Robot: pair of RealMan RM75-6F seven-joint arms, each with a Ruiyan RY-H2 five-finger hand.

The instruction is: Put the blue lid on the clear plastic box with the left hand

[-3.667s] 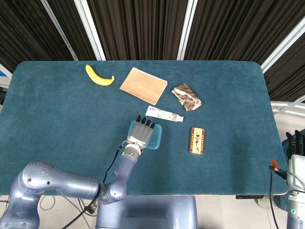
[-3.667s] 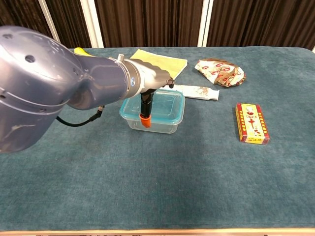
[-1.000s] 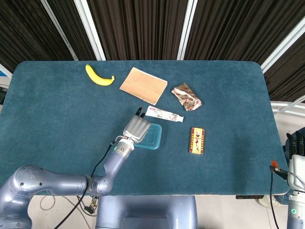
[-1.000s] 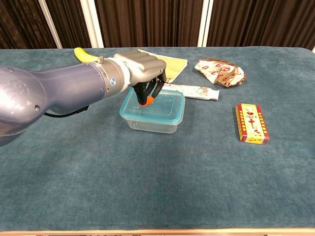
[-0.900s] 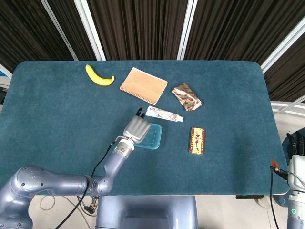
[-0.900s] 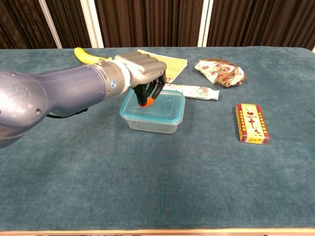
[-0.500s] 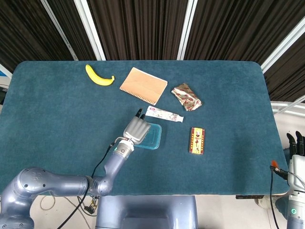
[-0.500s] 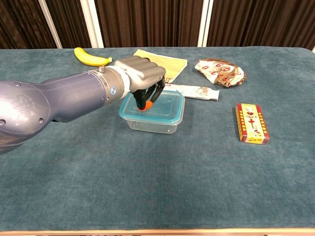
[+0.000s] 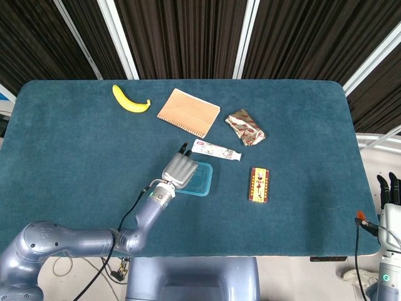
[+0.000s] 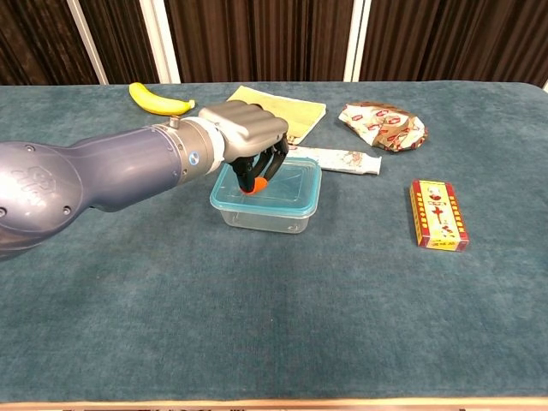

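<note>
The clear plastic box [image 10: 270, 218] stands mid-table with the blue lid [image 10: 289, 184] lying on top of it. My left hand [image 10: 246, 127] hangs over the box's left half, fingers curled downward and their tips pressing on the lid. From the head view the same left hand [image 9: 178, 169] hides the left part of the lid [image 9: 202, 179]. My right hand [image 9: 390, 199] stays off the table's right edge, fingers straight and apart, holding nothing.
A banana [image 9: 130, 99] lies at the back left, a tan notebook [image 9: 188, 111] beside it. A crumpled snack bag [image 9: 245, 127] and a white tube [image 9: 216, 150] sit behind the box. A red carton [image 9: 259, 184] lies to its right.
My left hand went from open above the lid to curled, fingertips down on it. In the last second the hand has drawn back slightly and the box shifted a little.
</note>
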